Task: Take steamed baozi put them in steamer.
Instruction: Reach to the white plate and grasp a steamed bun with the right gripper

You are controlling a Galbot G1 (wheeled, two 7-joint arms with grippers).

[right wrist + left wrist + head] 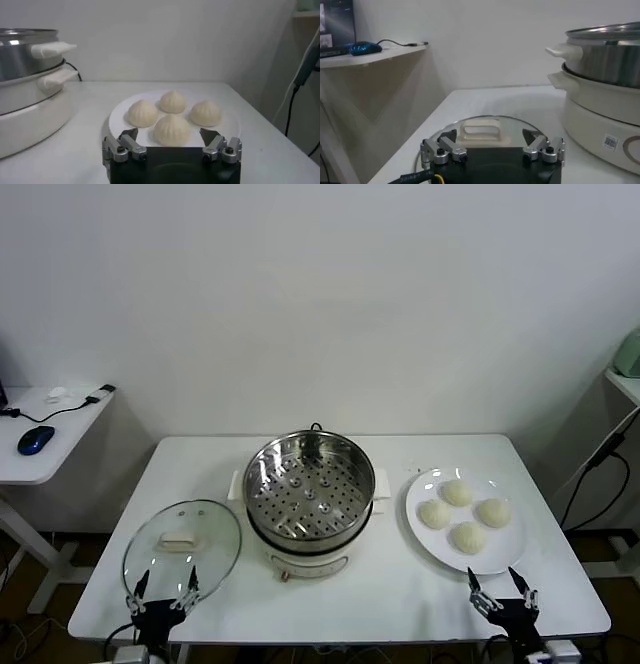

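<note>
on white table [400,584] by white wall [350,284], steamer [309,484], baozi [465,514] on plate [425,534], both grippers' jaws open

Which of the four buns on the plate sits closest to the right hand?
The cream-white dome-shaped bun at the flat white round plate's near edge: it lies nearest the open right hand; the other three sit farther back.

Even, soft overhead light; head view bright w/ a plain white wall and no harsh shadows. Steamer [309,489] steel shows mild glare on rim and tray. Lid [182,544] glass reflects faintly. Left wrist view dimmer, greyish; the side shelf [370,54] casts a broad shadow beneath. Right wrist view: baozi [172,129] sharp, the background soft. Slight edge distortion in wrist views.
</note>
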